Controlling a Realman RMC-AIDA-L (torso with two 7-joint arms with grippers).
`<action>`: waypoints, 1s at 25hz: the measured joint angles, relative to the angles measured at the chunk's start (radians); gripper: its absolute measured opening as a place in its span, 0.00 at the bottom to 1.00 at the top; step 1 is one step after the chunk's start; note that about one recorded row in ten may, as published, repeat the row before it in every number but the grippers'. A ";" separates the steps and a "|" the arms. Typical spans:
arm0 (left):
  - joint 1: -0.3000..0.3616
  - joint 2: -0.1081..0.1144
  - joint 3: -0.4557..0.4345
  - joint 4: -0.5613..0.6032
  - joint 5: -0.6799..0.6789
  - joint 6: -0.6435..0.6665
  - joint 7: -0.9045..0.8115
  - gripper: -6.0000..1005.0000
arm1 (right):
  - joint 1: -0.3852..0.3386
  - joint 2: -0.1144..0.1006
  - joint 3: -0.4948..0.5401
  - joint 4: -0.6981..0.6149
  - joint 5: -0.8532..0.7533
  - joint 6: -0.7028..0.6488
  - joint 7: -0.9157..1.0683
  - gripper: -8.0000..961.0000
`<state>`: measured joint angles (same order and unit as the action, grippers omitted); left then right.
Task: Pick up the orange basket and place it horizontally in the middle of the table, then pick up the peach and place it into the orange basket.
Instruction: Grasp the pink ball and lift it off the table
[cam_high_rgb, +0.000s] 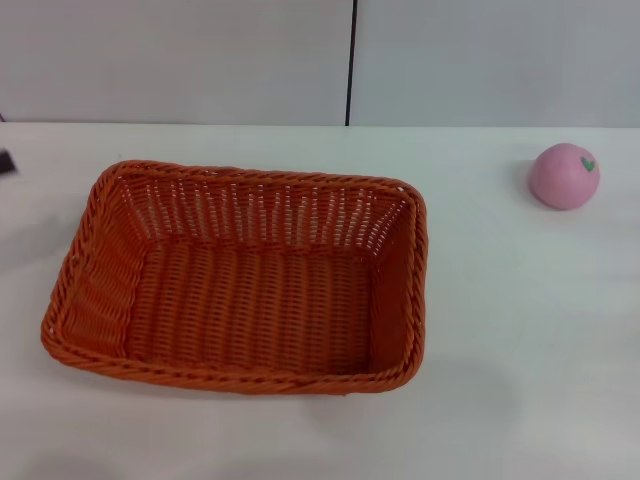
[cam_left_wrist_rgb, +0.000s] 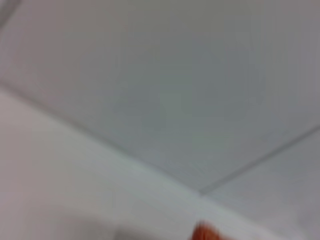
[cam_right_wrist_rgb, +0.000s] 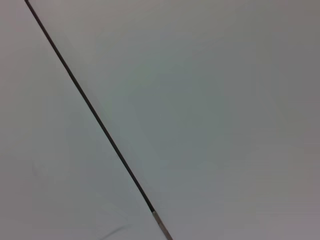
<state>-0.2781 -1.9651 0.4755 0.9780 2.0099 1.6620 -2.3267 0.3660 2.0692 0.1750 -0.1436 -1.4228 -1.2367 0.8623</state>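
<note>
The orange basket (cam_high_rgb: 240, 275) rests flat on the white table (cam_high_rgb: 520, 350), its long side running across, a little left of the middle. It is empty inside. The pink peach (cam_high_rgb: 565, 176) sits on the table at the far right, well apart from the basket, with its green leaf mark facing up. Only a small dark piece of my left gripper (cam_high_rgb: 5, 162) shows, at the left edge of the head view, beyond the basket's far left corner. The left wrist view catches a blurred orange bit of the basket (cam_left_wrist_rgb: 205, 232). My right gripper is out of view.
A grey wall with a dark vertical seam (cam_high_rgb: 350, 60) stands behind the table's far edge. The right wrist view shows only that wall and the seam (cam_right_wrist_rgb: 90, 107). Bare tabletop lies between the basket and the peach.
</note>
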 joint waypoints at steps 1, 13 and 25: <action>-0.001 0.008 -0.043 -0.002 -0.024 0.002 0.042 0.69 | -0.001 -0.001 -0.002 -0.004 -0.004 -0.003 0.000 0.54; -0.058 -0.088 -0.162 -0.272 -0.390 -0.043 0.674 0.69 | -0.030 -0.041 -0.377 -0.371 -0.233 -0.155 0.558 0.55; -0.116 -0.097 -0.153 -0.666 -0.501 0.034 1.135 0.68 | 0.074 -0.144 -0.451 -0.861 -0.674 -0.474 1.133 0.57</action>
<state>-0.3943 -2.0618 0.3222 0.3123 1.5089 1.6955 -1.1917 0.4395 1.9253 -0.2757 -1.0048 -2.0967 -1.7108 1.9951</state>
